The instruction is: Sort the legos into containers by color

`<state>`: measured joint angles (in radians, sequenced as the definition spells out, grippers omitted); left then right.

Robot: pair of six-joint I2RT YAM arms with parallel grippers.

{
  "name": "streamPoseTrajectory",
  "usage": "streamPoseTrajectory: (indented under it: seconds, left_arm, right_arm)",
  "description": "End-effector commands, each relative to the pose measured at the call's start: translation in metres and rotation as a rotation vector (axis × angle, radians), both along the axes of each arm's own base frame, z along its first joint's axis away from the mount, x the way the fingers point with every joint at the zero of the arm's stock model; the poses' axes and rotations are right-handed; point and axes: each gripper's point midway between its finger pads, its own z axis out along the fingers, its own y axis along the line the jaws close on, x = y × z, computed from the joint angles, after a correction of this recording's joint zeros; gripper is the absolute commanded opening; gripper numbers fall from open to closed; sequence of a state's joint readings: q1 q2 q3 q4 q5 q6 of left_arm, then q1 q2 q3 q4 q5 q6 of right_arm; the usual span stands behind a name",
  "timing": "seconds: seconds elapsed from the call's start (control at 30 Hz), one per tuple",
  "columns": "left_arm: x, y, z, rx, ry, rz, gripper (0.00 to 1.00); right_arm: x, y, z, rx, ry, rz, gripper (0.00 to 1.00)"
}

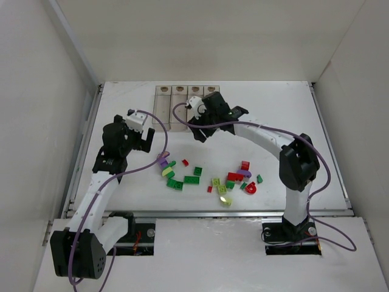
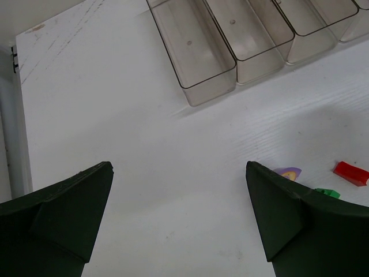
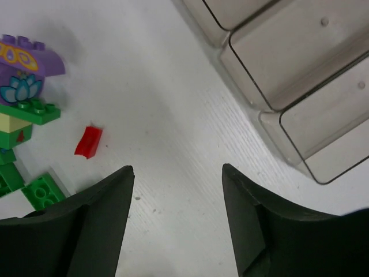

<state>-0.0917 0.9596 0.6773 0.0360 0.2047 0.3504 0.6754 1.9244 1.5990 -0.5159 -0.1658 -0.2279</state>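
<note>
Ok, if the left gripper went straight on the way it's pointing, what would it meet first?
Most likely the bare table: the open left gripper angles down at an empty patch, short of the nearest container. Depth is unclear.

From above and behind, the top camera took in the white surface point(image 1: 273, 109); both wrist cameras looked down close, sharing the clear rectangular plastic boxes point(image 2: 210, 89).

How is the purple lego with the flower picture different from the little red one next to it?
The purple lego is bigger than the red lego. The purple one has studs and a printed flower; the red one is plain and smooth. The purple one touches a green brick; the red one lies alone. Both lie on the white table.
</note>
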Motion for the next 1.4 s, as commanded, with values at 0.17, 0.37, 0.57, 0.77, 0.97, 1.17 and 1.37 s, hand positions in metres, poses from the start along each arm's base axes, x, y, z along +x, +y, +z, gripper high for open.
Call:
streamPoseTrajectory:
  seconds: [0.17,0.37,0.57,0.77,0.97,1.17,1.37]
  left_arm:
    - [0.001,0.017,0.013,-0.010,-0.060,0.113,1.00]
    - [-0.001,0.062,0.028,-0.142,-0.097,0.422,1.00]
    - [-0.006,0.069,0.034,-0.167,-0.108,0.485,1.00]
    - [-0.008,0.065,0.035,-0.170,-0.113,0.453,1.00]
    - [-0.011,0.065,0.029,-0.158,-0.105,0.450,1.00]
    - [-0.011,0.065,0.029,-0.158,-0.105,0.450,1.00]
    - [-0.013,0.066,0.021,-0.132,-0.089,0.445,1.00]
  right_arm:
    - [-0.033,0.057,0.002,0.138,0.018,0.110,0.73]
    - [-0.058,0.074,-0.030,0.139,0.063,0.055,0.73]
    - [-0.058,0.076,-0.053,0.102,0.060,-0.033,0.72]
    - [-0.063,0.074,-0.076,0.061,0.087,-0.046,0.67]
    - [-0.077,0.069,-0.091,0.024,0.106,-0.034,0.60]
    - [-0.079,0.069,-0.100,0.011,0.121,-0.020,0.30]
    - [-0.070,0.079,-0.085,0.040,0.088,-0.025,0.06]
